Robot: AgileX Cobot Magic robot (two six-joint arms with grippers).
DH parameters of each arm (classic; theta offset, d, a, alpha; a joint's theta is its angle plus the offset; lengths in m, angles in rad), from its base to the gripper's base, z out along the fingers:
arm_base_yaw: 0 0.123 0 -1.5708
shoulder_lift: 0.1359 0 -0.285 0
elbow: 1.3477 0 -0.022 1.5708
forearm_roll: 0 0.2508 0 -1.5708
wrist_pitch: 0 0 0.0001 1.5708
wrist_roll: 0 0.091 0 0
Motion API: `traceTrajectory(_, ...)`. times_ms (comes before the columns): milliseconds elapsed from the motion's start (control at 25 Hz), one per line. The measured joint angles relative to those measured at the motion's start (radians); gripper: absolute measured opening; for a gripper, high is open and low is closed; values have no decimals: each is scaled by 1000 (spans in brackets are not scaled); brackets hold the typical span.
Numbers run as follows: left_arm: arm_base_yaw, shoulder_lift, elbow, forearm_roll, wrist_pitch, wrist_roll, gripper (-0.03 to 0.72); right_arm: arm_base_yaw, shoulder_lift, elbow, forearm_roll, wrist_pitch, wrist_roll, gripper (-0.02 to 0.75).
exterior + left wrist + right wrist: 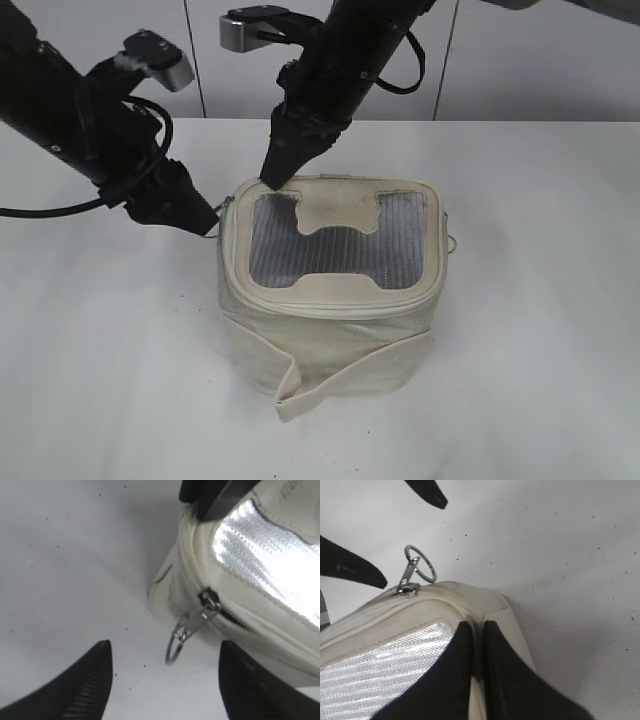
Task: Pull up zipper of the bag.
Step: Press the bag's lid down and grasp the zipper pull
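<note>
Zipper (235, 617) runs round the lid rim of the bag (330, 330), whose back corner the nearly closed right gripper (268, 182) holds, while the wide-open, empty left gripper (162, 680) frames the pull (192, 627) beside the bag, so closing on it seems next.

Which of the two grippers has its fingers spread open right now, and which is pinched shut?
The left gripper is open, flanking the zipper pull ring. The right gripper is shut, pinching the bag lid's corner.
</note>
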Motion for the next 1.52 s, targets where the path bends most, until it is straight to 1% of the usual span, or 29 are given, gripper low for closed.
traceTrajectory(200, -34, 1, 0, 43, -77, 8, 510, 0, 0, 0, 0, 0, 0, 39)
traceTrajectory(480, -74, 54, 0, 82, -103, 12, 508, 0, 0, 0, -2, 0, 1, 39)
traceTrajectory(520, -78, 57, 0, 83, -109, 12, 498, 0, 0, 0, -4, 0, 1, 39)
traceTrajectory(600, -86, 59, 0, 83, -120, 12, 433, 0, 0, 0, -8, 0, 1, 39)
traceTrajectory(640, -91, 59, 0, 83, -120, 12, 361, 0, 0, 0, -10, 0, 1, 39)
traceTrajectory(720, -99, 59, 0, 82, -112, 12, 158, 0, 0, 0, -11, -2, 4, 39)
traceTrajectory(760, -101, 59, 0, 82, -107, 12, 92, 0, 0, 0, -11, -2, 4, 39)
traceTrajectory(800, -102, 59, 0, 82, -98, 12, 43, 0, 0, 0, -11, -2, 4, 39)
traceTrajectory(840, -102, 59, 0, 83, -89, 12, 15, 0, 0, 0, -11, -2, 4, 39)
traceTrajectory(1040, -102, 43, 0, 104, -41, -8, 1, 0, -1, 0, -17, -2, 13, 39)
traceTrajectory(1240, -102, 32, -6, 164, 45, -132, 1, 1, -4, 0, -16, 0, 36, 39)
traceTrajectory(1520, -104, 20, -8, 162, 184, -224, 0, 2, -4, 0, -18, 2, 68, 39)
